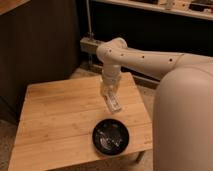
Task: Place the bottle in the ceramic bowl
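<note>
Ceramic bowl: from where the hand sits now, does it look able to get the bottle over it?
Probably yes. The hand hangs above the wooden table, holding the bottle just behind the ceramic bowl. Nothing stands between them, and the bowl looks empty.

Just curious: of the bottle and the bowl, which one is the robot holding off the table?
The white bottle, hanging tilted from the gripper above the wooden table. The black ceramic bowl sits on the table, untouched.
</note>
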`<state>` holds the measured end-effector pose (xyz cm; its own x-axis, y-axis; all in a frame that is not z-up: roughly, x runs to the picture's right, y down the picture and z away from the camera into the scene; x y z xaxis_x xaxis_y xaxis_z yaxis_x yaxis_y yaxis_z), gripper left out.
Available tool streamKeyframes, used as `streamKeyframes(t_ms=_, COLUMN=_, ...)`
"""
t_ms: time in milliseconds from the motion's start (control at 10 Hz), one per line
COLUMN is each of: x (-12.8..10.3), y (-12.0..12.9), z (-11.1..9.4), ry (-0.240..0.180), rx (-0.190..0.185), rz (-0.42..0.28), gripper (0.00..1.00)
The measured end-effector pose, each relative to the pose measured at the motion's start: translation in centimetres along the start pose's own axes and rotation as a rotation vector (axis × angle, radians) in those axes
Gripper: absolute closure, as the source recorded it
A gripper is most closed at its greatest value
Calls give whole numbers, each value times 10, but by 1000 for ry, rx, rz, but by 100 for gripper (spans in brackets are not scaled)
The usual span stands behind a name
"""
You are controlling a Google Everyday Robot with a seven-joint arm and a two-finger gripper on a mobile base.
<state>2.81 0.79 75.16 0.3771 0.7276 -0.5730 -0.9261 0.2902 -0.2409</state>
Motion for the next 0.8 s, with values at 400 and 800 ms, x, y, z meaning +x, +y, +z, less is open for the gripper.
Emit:
streamKeyframes(t_ms=400, x=54, y=38, z=0, ry=28, rx=-27, rz=-89, gripper=100)
streamKeyframes(t_ms=800, x=126, y=63, z=38, ry=19, rx=-100, rz=-182, gripper=100)
